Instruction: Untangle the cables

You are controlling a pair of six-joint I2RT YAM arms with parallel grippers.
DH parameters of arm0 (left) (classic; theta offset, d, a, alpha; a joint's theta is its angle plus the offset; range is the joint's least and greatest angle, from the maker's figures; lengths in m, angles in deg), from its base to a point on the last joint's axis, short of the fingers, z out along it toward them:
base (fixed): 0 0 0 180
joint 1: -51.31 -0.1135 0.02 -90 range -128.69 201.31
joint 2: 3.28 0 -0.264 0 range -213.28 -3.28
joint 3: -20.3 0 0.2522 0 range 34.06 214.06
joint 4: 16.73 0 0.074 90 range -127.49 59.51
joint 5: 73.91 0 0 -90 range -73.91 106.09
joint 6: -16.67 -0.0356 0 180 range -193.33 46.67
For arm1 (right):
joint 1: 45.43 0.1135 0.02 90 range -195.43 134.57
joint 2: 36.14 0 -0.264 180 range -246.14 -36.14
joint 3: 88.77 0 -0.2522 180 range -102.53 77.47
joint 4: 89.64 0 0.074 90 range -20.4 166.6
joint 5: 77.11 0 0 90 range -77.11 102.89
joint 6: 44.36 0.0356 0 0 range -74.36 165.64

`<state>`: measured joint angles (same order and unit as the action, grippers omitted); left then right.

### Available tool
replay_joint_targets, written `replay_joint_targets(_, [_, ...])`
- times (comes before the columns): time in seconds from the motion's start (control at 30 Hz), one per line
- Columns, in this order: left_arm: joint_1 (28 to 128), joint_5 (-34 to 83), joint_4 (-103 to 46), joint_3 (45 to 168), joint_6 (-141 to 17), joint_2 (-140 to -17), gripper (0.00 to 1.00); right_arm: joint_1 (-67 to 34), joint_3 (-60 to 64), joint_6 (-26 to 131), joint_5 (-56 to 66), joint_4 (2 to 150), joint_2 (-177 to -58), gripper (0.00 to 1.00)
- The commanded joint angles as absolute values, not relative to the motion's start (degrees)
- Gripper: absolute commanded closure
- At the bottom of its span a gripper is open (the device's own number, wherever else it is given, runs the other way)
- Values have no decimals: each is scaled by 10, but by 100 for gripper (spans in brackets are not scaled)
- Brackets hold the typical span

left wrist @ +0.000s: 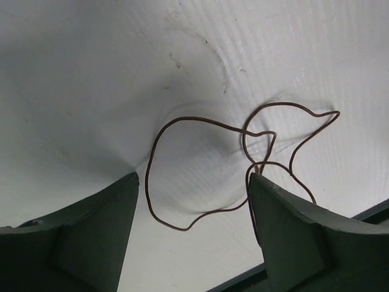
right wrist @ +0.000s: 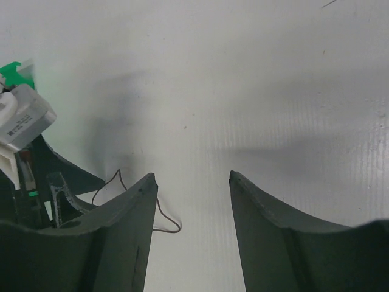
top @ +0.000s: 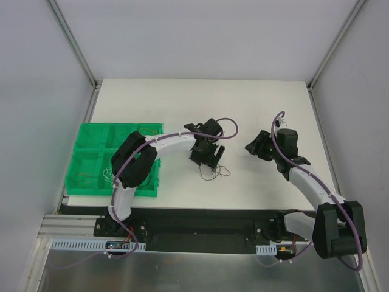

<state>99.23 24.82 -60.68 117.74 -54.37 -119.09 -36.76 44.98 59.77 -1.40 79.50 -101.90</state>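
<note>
A thin brown cable (left wrist: 182, 225) lies in loose loops on the white table (left wrist: 91, 73). In the top view the cables (top: 217, 173) form a small curly heap just in front of my left gripper (top: 208, 162). My left gripper (left wrist: 193, 176) hangs open over them, one loop lying between its fingers. One strand runs up along the inner face of the right-hand finger (left wrist: 292, 231) without being clamped. My right gripper (top: 255, 148) stands off to the right, apart from the heap. It is open (right wrist: 192, 175) and holds nothing, and a bit of cable (right wrist: 167, 219) shows beside its left finger.
A green tray (top: 91, 159) with several compartments sits at the table's left edge, a few thin wires (top: 85, 178) lying in it. The left arm's wrist (right wrist: 24, 121) shows at the left of the right wrist view. The table's dark front edge (left wrist: 340, 222) is close.
</note>
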Motion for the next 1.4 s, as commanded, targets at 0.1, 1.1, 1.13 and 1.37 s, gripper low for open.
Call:
replay_joint_targets(0.1, [998,292,-614,1176,-513,-1196,74,-371,458,605,-25,843,-992,46])
replay_joint_targets(1.1, [407,41,-615,1155,-508,-805,100,-372,452,624,-54,878,-1074,47])
replay_joint_targets(1.13, [397,41,-615,1156,-501,-822,100,-373,452,623,-54,878,-1073,47])
replay_joint_targets(1.37, [326,55,-630,1161,-427,-904,100,-373,452,622,-56,875,-1073,47])
